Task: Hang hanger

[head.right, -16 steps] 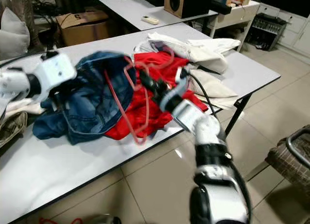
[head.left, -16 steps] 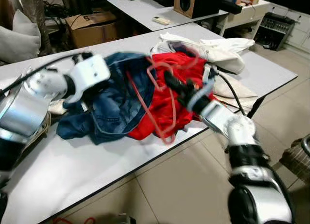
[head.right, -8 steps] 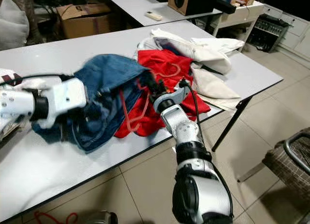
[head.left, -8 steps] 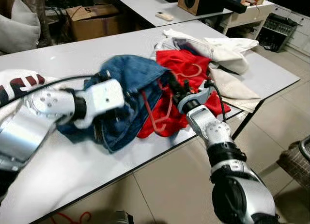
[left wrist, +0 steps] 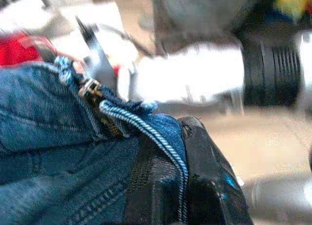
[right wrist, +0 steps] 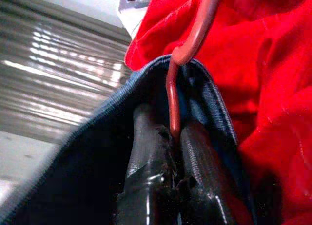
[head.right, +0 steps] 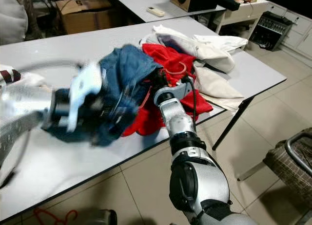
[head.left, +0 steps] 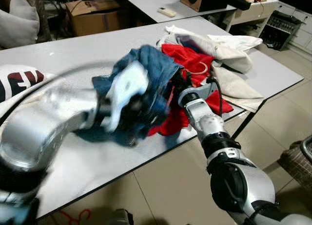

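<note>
A red wire hanger [right wrist: 187,45] is pinched between the black fingers [right wrist: 146,157] of my right gripper [head.left: 174,84], which is shut on it. Its hook [head.left: 199,69] lies on a red garment [head.left: 214,101]. Blue jeans [head.left: 151,69] are bunched over the rest of the hanger and hide it. My left gripper [head.left: 139,108], blurred by motion, is shut on the jeans' waistband [left wrist: 112,113] just left of the right gripper. Both grippers are above the middle of the grey table [head.left: 73,45].
White garments [head.left: 229,45] are piled at the table's right end, and a white and red one [head.left: 19,81] lies at the left. Behind stand a cardboard box [head.left: 95,13] and a second table with a remote [head.left: 167,11]. Tiled floor [head.left: 165,191] lies below, with a chair [head.left: 297,161] at far right.
My left arm has swung right with the jeans, close up to the right gripper. The jeans now cover the hanger's body, which hung in plain sight a second ago.
</note>
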Controlling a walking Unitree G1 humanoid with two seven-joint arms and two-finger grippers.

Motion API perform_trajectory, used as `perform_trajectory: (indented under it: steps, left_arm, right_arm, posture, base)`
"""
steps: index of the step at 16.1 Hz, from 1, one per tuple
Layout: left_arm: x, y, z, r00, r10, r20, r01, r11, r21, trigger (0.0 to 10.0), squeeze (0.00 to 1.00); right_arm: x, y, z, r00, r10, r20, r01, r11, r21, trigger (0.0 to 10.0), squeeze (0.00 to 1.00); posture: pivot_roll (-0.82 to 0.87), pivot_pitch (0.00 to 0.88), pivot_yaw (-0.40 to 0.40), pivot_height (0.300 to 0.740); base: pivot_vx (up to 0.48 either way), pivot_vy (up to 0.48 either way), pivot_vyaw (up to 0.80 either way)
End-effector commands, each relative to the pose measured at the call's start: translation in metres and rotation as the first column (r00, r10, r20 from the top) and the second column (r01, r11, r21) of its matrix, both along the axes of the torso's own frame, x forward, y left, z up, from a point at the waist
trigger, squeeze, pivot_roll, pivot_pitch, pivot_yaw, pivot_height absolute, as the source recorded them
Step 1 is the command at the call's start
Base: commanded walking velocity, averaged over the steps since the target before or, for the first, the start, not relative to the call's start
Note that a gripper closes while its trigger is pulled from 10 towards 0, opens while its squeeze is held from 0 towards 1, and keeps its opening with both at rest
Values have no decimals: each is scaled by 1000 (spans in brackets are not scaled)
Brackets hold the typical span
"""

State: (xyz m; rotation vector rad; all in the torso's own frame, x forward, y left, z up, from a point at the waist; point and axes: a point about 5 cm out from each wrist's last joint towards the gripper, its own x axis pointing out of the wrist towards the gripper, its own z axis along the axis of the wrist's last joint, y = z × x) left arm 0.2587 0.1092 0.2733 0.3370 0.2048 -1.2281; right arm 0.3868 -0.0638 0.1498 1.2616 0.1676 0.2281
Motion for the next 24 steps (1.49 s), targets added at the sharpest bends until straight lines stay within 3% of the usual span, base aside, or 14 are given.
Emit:
perform_trajectory:
  steps: [1, 2, 5, 6, 7, 8, 10, 12, 15, 18, 20, 22, 23, 24]
  left_arm:
    - [-2, -4, 14, 999, -30, 11, 30, 998, -56, 0, 0]
    - [1, -5, 30, 1000, -19, -4, 18, 992, -125, 0, 0]
    - [7, -6, 42, 999, 23, -32, -29, 979, -202, 0, 0]
    - [13, -5, 46, 997, 70, -31, -75, 972, -224, 0, 0]
    - [20, -3, 46, 991, 132, -20, -134, 968, -213, 0, 0]
    - [24, -1, 45, 985, 171, -19, -171, 965, -200, 0, 0]
    - [27, 1, 42, 978, 206, -24, -206, 961, -186, 0, 0]
    - [35, 1, 46, 970, 244, -16, -241, 946, -215, 0, 0]
    - [57, 17, 69, 924, 381, 27, -352, 878, -324, 0, 0]
    - [51, 12, 83, 956, 294, -1, -271, 882, -386, 0, 0]
    - [51, 13, 87, 956, 295, 8, -267, 877, -399, 0, 0]
    - [57, 22, 108, 948, 319, -9, -282, 823, -494, 0, 0]
    - [56, 23, 113, 954, 298, -21, -267, 819, -508, 0, 0]
    - [52, 21, 113, 962, 272, -33, -253, 838, -484, 0, 0]
  right_arm:
    - [-17, 75, 16, 991, 131, 16, -132, 991, 20, 10000, 0]
    - [-20, 80, 11, 990, 141, 10, -140, 987, -82, 10000, 0]
    - [-23, 88, 7, 981, 192, -30, -194, 975, -104, 10000, 0]
    - [-30, 103, 12, 937, 347, -28, -348, 938, -15, 10000, 0]
    - [-34, 109, 25, 902, 432, 14, -426, 884, 191, 10000, 0]
    - [-31, 102, 32, 909, 414, 35, -406, 866, 292, 10000, 0]
    - [-28, 88, 37, 899, 431, 79, -438, 891, 123, 10000, 0]
    - [-25, 59, 42, 873, 474, 117, -473, 880, -40, 10000, 0]
    - [-35, 43, 36, 815, 572, 89, -550, 813, -190, 10000, 0]
    - [-40, 41, 20, 829, 558, 20, -550, 822, -147, 10000, 0]
    - [-41, 38, 16, 836, 549, -1, -545, 829, -125, 10000, 0]
    - [-46, 24, -1, 843, 531, -80, -534, 814, -227, 10000, 0]
    - [-44, 18, -4, 862, 500, -82, -502, 822, -269, 10000, 0]
    - [-36, 10, 0, 901, 432, -47, -429, 864, -264, 10000, 0]
  posture:
    - [204, 87, -75, 740]
    - [203, 82, -75, 740]
    - [199, 64, -66, 740]
    - [195, 55, -63, 740]
    - [187, 46, -58, 740]
    - [177, 39, -55, 740]
    - [153, 25, -43, 740]
    - [111, 0, -21, 740]
    - [77, 0, -4, 740]
    - [54, 0, 6, 740]
    - [48, 0, 10, 740]
    - [34, 0, 14, 740]
    - [32, 0, 15, 740]
    - [32, 0, 15, 740]
  base:
    - [0, 0, 0]
    - [0, 0, 0]
    - [0, 0, 0]
    - [0, 0, 0]
    - [0, 0, 0]
    - [0, 0, 0]
    - [0, 0, 0]
    - [0, 0, 0]
    - [0, 0, 0]
    - [0, 0, 0]
    - [0, 0, 0]
    - [0, 0, 0]
    - [0, 0, 0]
    - [0, 0, 0]
